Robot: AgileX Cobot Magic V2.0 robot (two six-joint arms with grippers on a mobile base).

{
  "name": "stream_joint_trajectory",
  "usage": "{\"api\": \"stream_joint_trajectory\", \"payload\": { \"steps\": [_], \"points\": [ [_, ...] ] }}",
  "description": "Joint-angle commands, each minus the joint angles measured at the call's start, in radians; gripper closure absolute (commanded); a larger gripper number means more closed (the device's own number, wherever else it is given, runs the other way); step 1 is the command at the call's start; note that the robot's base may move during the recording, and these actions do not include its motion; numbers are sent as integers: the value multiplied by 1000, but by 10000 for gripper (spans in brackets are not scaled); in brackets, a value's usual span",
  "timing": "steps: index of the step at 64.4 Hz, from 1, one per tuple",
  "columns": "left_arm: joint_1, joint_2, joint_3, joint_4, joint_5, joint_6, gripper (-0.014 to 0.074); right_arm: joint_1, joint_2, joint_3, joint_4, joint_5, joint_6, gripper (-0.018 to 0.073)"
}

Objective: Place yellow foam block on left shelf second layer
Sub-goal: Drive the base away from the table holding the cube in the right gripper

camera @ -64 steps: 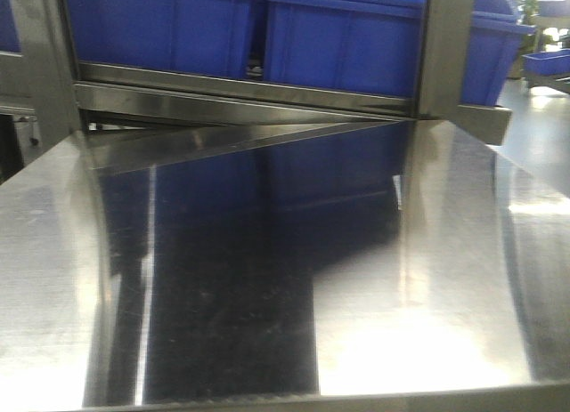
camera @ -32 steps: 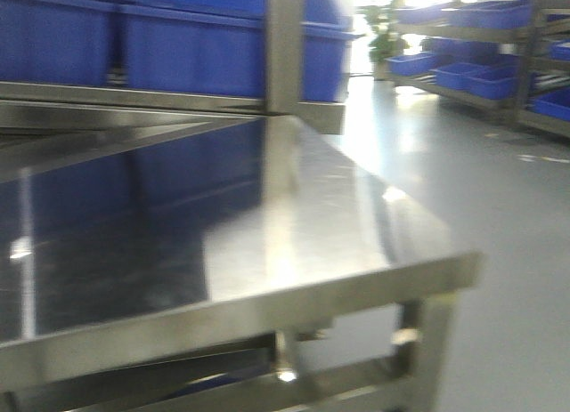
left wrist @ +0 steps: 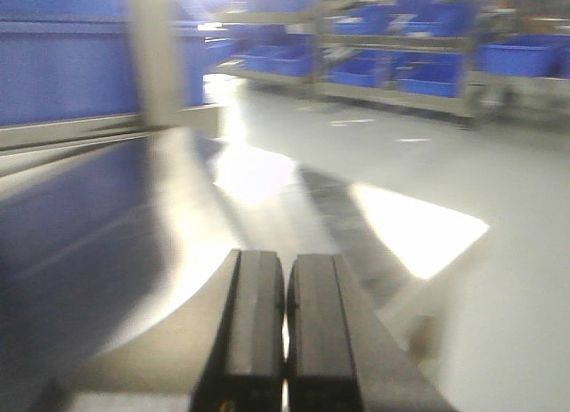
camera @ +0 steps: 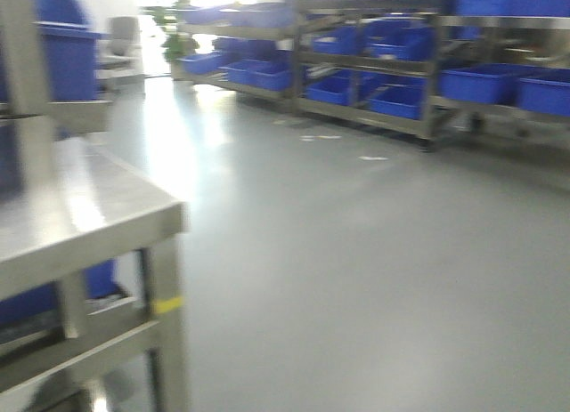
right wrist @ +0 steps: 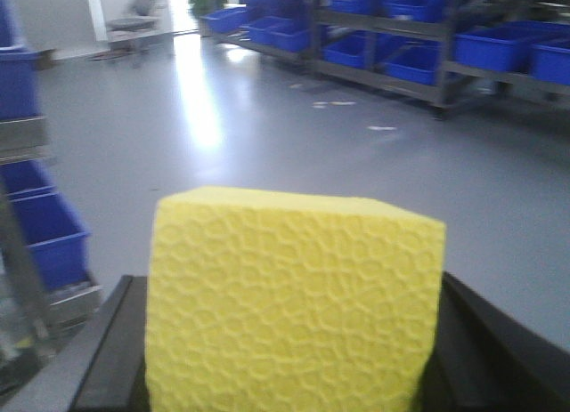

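Yellow foam block (right wrist: 294,305), textured face toward the camera, gripped between the dark fingers of the right tool (right wrist: 298,367); grey floor (right wrist: 267,118) behind. Left tool (left wrist: 285,332) clenched on nothing, pads touching, over the steel tabletop (left wrist: 107,252). Blue bins (camera: 392,96) fill the far shelving.

No legible text, label, brand, number or sign in any view; all views motion-blurred.
Yellow strip (camera: 167,303) on steel table leg (camera: 169,359), below table's front corner: too blurred to tell if printed.
Pale marks (camera: 374,157) on floor (camera: 356,278) before bin racks (camera: 427,65): shapes unreadable.
Blue bins (camera: 485,83) on racks: fronts too blurred to tell any label.
Yellow foam block (right wrist: 294,305): cell-pattern face, nothing readable.
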Motion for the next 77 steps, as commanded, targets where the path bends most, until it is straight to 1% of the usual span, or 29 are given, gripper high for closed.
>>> {"api": "stream_joint_trajectory", "payload": {
  "steps": [1, 77],
  "points": [
    [1, -16, 26, -3, -88, -4, 460, -4, 16, -25, -19, -89, -8, 228],
    [-2, -16, 26, -3, -88, -4, 460, -4, 17, -25, -19, -89, -8, 228]
  ]
}}
